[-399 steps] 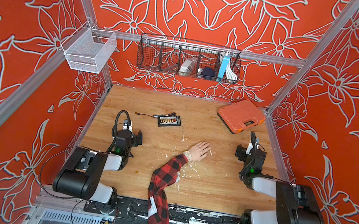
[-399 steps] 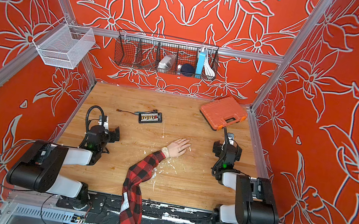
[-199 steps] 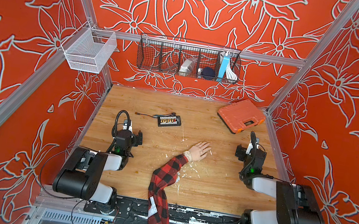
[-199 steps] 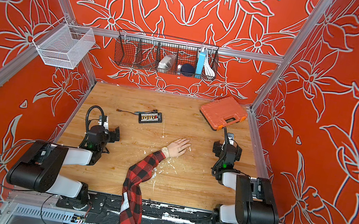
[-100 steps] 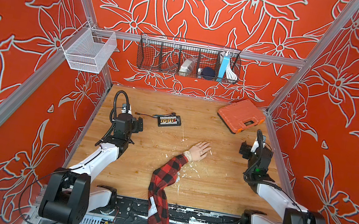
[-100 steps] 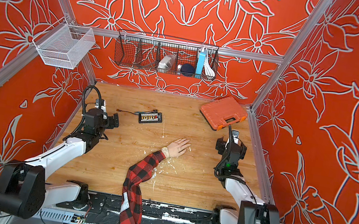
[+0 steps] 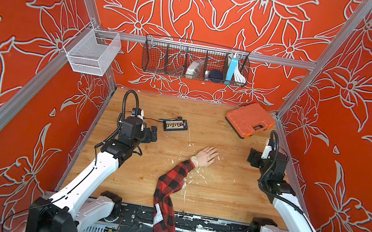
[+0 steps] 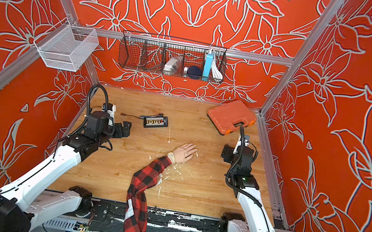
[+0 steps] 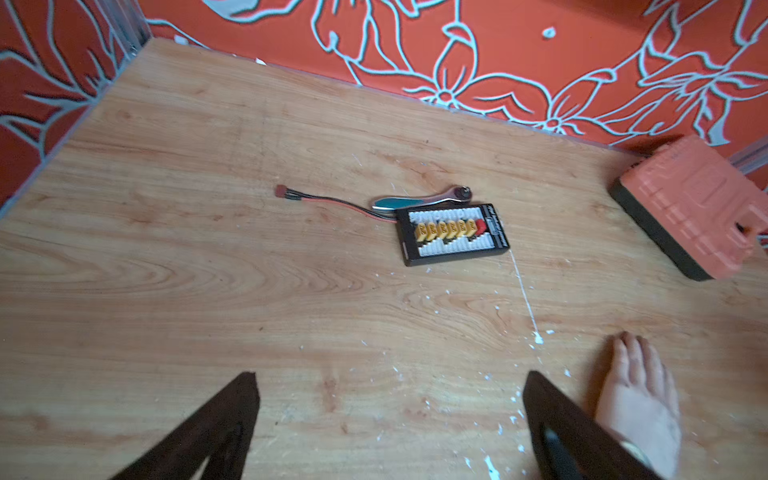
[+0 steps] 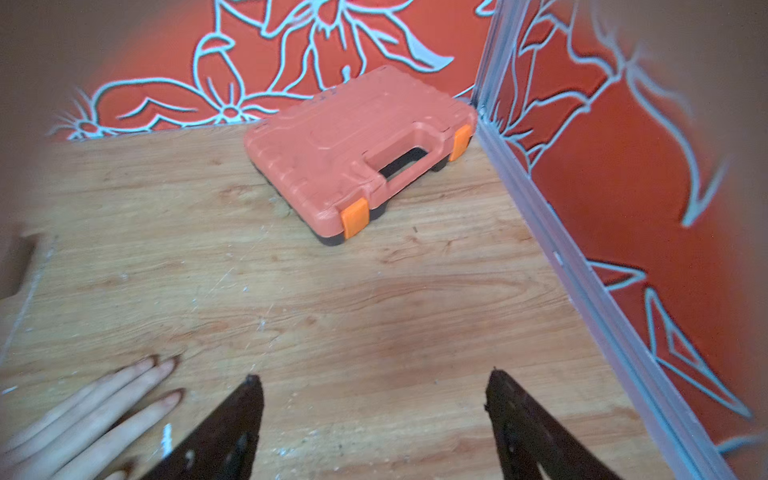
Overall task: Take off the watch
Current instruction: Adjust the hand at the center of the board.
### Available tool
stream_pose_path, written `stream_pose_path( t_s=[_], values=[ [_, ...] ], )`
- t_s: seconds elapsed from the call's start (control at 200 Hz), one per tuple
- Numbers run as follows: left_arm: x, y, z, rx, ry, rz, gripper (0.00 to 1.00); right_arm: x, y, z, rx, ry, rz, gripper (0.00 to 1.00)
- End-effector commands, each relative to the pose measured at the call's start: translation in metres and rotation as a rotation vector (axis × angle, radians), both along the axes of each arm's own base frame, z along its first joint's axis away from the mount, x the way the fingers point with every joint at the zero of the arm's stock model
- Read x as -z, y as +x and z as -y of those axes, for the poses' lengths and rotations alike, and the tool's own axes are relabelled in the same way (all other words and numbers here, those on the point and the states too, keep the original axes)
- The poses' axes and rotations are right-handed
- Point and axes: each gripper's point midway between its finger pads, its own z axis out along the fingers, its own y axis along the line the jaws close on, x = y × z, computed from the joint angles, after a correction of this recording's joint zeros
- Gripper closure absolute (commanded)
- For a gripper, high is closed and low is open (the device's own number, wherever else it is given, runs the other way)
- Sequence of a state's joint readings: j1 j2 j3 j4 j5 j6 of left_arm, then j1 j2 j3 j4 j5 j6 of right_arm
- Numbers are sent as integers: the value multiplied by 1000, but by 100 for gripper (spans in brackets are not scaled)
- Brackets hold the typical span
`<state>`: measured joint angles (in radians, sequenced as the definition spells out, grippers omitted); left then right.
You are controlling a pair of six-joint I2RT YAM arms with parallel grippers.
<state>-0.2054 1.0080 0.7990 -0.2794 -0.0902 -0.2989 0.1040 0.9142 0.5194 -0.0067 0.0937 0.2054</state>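
Observation:
The watch (image 7: 193, 159) (image 8: 171, 156), with a small pale face and a beige strap, sits on the wrist of a hand (image 7: 208, 154) lying palm down mid-table. A red plaid sleeve (image 7: 172, 180) runs back from it to the front edge. My left gripper (image 7: 152, 134) (image 9: 390, 376) hovers open over bare wood to the left of the hand, with nothing between its fingers. My right gripper (image 7: 252, 155) (image 10: 372, 376) is open to the right of the hand, beyond the fingertips, and is also empty. Both are well clear of the watch.
An orange tool case (image 7: 249, 119) lies at the back right corner. A black board with yellow connectors (image 7: 175, 125) and a ratchet (image 9: 419, 201) lie at the back, left of centre. A wire basket (image 7: 195, 60) and a white mesh basket (image 7: 90, 54) hang on the walls.
Both arms have unfolded from their low rest pose and stretched forward over the table, each gripper now higher above it. The hand and watch have not moved.

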Motion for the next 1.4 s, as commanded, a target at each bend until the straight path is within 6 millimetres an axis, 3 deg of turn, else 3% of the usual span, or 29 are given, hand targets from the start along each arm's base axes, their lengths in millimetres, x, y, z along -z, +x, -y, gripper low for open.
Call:
stream_pose_path(
  t_s=[0.0, 0.195, 0.611, 0.841, 1.031, 1.396],
  values=[
    [11, -15, 17, 62, -50, -122, 3, 9, -13, -22, -80, 69, -122, 16],
    [16, -25, 44, 185, -12, -214, 4, 18, -19, -38, -121, 106, -210, 19],
    [39, -60, 141, 606, 198, -348, 9, 19, -29, -58, -207, 158, -246, 20],
    [61, -63, 168, 739, 362, -388, 11, 20, -29, -62, -219, 181, -250, 20],
    [68, -66, 195, 891, 357, -368, 9, 21, -30, -61, -216, 184, -251, 20],
    [110, -61, 225, 988, 432, -487, 21, 18, -31, -61, -216, 187, -231, 20]
  ],
)
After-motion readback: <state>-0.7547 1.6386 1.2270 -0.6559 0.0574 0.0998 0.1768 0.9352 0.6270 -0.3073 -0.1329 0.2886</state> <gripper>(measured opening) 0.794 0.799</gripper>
